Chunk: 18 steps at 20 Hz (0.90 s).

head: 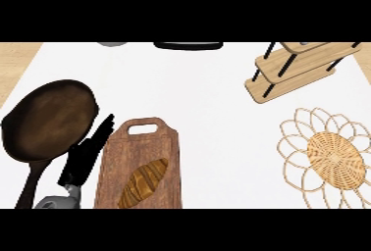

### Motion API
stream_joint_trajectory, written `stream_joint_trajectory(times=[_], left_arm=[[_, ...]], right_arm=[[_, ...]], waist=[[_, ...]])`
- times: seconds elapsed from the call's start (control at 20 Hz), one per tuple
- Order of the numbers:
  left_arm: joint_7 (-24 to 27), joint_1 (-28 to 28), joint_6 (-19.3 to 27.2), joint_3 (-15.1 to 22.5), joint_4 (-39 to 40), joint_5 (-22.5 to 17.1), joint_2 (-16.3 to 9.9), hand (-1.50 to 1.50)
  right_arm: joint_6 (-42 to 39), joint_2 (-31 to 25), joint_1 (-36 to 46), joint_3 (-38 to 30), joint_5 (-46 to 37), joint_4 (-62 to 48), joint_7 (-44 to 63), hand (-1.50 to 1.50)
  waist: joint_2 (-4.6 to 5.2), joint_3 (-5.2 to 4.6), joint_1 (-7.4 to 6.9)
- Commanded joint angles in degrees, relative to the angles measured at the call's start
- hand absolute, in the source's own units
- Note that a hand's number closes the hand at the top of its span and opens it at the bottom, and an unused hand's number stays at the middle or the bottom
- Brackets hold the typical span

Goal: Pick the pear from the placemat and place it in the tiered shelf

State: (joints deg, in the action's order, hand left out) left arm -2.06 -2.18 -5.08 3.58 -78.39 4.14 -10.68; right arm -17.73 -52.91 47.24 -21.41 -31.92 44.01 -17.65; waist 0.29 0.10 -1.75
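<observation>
Only left hand [85, 156], straight-fingered

Left hand [88, 156] open; placemat [330, 157] bare.

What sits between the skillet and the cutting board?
In the head view, the left hand, fingers straight, lies between the skillet and the cutting board.

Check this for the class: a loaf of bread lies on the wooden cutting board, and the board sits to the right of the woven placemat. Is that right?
Not quite. The head view shows the loaf of bread on the wooden cutting board, but the board sits to the left of the woven placemat, not to its right.
</observation>
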Motion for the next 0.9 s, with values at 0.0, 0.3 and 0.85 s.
stream_joint_trajectory(times=[0.0,0.3,0.85], left_arm=[[-0.5,-1.54,-0.3,0.52,1.39,1.14,0.0,0.0],[-1.23,-0.39,-0.35,1.23,-1.93,0.95,0.8,0.0],[-0.4,-2.59,-1.6,0.97,0.87,0.88,0.92,0.0]], right_arm=[[3.89,0.94,10.13,2.61,-3.73,-7.46,2.61,1.5],[8.17,4.7,19.09,5.44,-8.06,-16.55,3.9,1.5],[12.28,11.02,25.91,9.99,-14.55,-27.54,1.44,1.5]], waist=[[0.44,-0.08,-0.85],[0.77,-0.04,-1.96],[1.48,-0.01,-3.25]])
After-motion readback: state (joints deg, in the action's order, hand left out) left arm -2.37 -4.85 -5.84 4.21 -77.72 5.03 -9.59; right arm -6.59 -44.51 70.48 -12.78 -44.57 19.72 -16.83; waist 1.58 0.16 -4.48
